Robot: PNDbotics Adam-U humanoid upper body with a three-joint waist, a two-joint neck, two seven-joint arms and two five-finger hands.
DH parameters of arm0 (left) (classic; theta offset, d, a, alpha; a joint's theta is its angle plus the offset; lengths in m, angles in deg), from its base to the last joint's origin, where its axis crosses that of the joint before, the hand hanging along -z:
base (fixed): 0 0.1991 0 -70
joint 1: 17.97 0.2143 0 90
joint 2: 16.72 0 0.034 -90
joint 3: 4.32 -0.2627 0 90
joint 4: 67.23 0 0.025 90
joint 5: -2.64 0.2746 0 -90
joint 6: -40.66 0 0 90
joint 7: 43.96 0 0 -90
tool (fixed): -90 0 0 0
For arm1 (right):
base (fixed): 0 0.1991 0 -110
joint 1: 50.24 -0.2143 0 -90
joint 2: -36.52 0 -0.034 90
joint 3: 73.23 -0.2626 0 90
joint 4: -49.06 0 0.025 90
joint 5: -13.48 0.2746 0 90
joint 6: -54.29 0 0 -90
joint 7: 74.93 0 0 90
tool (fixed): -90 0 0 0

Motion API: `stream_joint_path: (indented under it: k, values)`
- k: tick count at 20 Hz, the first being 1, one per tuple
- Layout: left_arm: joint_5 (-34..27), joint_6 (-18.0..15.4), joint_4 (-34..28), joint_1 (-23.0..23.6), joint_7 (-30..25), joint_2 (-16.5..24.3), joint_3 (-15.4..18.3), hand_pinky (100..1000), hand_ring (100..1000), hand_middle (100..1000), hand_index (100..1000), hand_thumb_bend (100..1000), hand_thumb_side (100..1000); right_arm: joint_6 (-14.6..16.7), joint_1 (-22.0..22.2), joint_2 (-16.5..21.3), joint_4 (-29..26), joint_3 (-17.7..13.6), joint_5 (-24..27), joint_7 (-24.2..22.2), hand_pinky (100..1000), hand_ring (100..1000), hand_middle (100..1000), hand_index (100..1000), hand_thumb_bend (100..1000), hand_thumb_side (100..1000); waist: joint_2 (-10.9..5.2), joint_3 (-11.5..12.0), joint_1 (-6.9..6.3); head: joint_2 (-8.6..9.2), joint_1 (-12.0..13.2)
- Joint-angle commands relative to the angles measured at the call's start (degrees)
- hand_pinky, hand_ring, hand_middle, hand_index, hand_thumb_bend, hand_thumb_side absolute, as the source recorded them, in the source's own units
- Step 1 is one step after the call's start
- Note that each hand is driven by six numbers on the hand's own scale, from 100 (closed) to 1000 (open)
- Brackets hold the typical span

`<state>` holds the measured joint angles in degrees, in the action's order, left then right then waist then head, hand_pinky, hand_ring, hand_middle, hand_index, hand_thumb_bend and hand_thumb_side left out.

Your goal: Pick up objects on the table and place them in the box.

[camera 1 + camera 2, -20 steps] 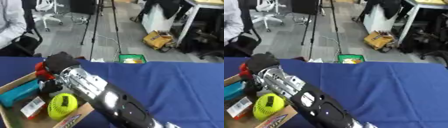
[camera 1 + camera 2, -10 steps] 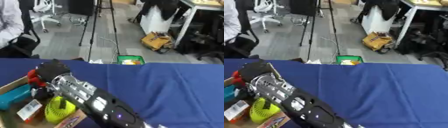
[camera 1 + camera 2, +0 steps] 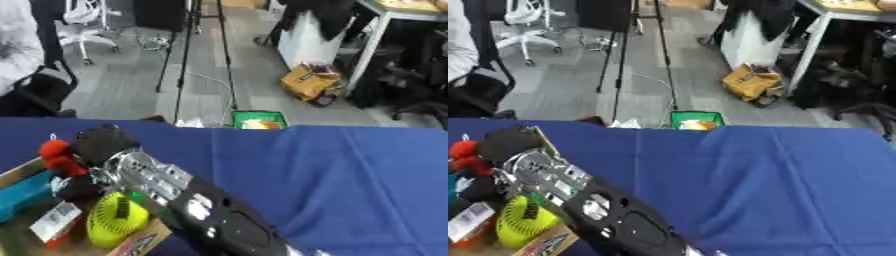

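My right hand (image 3: 87, 142) reaches over the box (image 3: 22, 172), fingers hidden, can't tell its grasp. Box already has yellow ball (image 3: 116, 225), teal item (image 3: 22, 195). Blue worktop (image 3: 332, 175) looks bare, task near done

Cardboard box (image 3: 19, 171) open at the table's near left corner. Inside: yellow ribbed ball (image 3: 118, 225) near its right wall, teal block (image 3: 24, 194) at the left side, small white-and-red pack (image 3: 54, 223) lying flat beside the ball.
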<state>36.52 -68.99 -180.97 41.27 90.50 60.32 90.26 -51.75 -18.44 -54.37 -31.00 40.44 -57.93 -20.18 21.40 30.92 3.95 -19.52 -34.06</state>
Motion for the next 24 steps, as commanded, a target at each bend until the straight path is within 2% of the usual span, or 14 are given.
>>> stream_joint_path:
  k: [1, 3, 7, 13, 18, 24]
  values:
    - [0.21, -0.63, -0.85, -0.73, 0.82, 0.56, 0.25, 855, 795, 839, 823, 100, 808, 0.58, -0.99, 1.02, -1.72, -0.78, 0.88, -2.30, 1000, 954, 690, 787, 145, 967, -1.04, -0.02, -0.78, 0.64, -0.21]
    - [0.22, -0.63, -0.85, -0.74, 0.92, 0.58, 0.33, 855, 795, 839, 823, 100, 809, 1.35, -0.98, 1.17, -2.14, -0.80, 1.43, -5.12, 1000, 961, 698, 793, 198, 947, -1.08, -0.10, -0.83, 0.67, -0.29]
    - [0.28, -0.57, -0.85, -0.69, 1.10, 0.61, 0.44, 855, 795, 839, 823, 100, 810, 1.97, -0.96, 1.69, -4.25, -1.10, 0.93, -9.98, 1000, 964, 705, 795, 209, 937, -1.17, -0.27, -0.82, 0.41, -0.27]
    - [0.40, -0.55, -0.85, -0.78, 1.56, 0.71, 0.64, 854, 794, 834, 824, 100, 814, 2.12, -0.79, 2.49, -8.57, -1.45, -0.11, -14.38, 1000, 968, 712, 793, 247, 900, -1.33, -0.59, -0.80, 0.37, -0.28]
    - [0.54, -0.67, -0.85, -0.79, 2.16, 0.76, 0.75, 854, 795, 834, 824, 100, 819, 2.01, -0.77, 3.07, -11.41, -2.07, -0.76, -16.40, 1000, 973, 730, 801, 279, 895, -1.53, -0.80, -0.90, 0.23, -0.09]
    - [0.67, -0.79, -0.85, -0.77, 2.70, 0.75, 0.76, 854, 795, 833, 826, 100, 822, 1.49, -0.75, 3.34, -12.18, -2.53, -0.69, -16.71, 1000, 979, 762, 815, 298, 896, -1.65, -0.85, -1.06, 0.31, -0.28]
